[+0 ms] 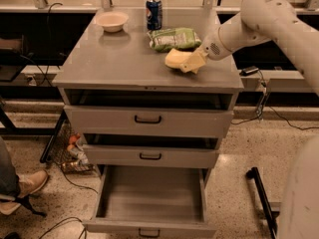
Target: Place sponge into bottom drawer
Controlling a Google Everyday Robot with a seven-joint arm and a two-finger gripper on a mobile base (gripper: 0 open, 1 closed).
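Note:
The pale yellow sponge (173, 59) lies on the grey cabinet top, near its right front, just in front of the green snack bag. My gripper (192, 63) reaches in from the right and is right against the sponge's right side, low over the top. The bottom drawer (149, 227) is pulled far out at floor level, and its grey tray is bare inside.
A green snack bag (174, 38), a blue soda can (154, 14) and a pale bowl (112, 20) stand on the cabinet top (114, 63). The two upper drawers (147, 119) are slightly ajar. A person's shoe (27, 184) and cables lie at the left; my base (304, 198) is at the right.

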